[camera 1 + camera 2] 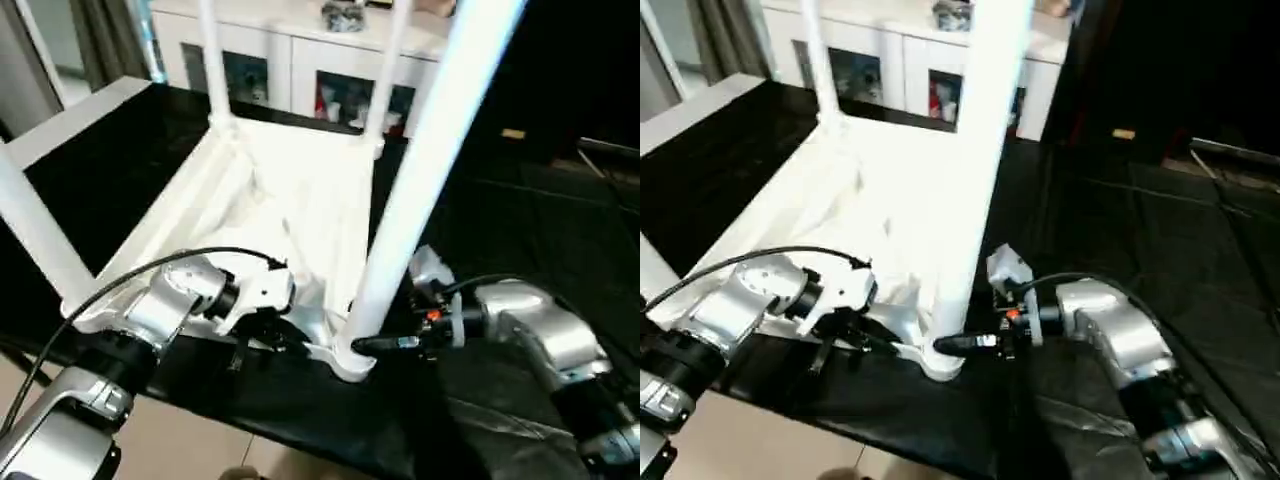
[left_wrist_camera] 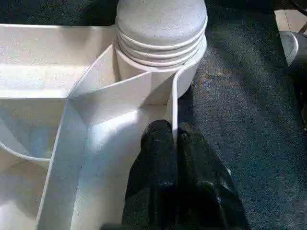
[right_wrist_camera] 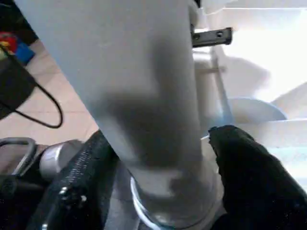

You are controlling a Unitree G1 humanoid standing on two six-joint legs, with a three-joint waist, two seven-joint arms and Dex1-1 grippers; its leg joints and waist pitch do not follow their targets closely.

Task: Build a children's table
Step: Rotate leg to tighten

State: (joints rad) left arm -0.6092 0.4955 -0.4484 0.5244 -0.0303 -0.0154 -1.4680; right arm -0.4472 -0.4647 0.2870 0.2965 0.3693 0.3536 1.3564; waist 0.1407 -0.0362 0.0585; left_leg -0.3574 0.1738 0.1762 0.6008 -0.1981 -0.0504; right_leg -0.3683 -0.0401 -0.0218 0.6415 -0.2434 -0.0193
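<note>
Left gripper (image 2: pixel 173 139) pinches the rim wall of the upturned tabletop (image 1: pixel 300 200) on the black table (image 1: pixel 520 240). Right gripper (image 3: pixel 158 158) straddles the near leg (image 1: pixel 420 190) at its socket, fingers not visibly clamped.

The tabletop (image 1: pixel 300 200) is smooth white plastic, a bit shiny, with thin ribs. The leg (image 1: pixel 420 190) at the middle of the frame looks like smooth white plastic too. The table (image 1: pixel 520 230) wears a dark matt cloth. The forearms (image 1: pixel 545 325) are shiny silver metal. The left claw's fingers (image 2: pixel 158 163) look like black rubber.
</note>
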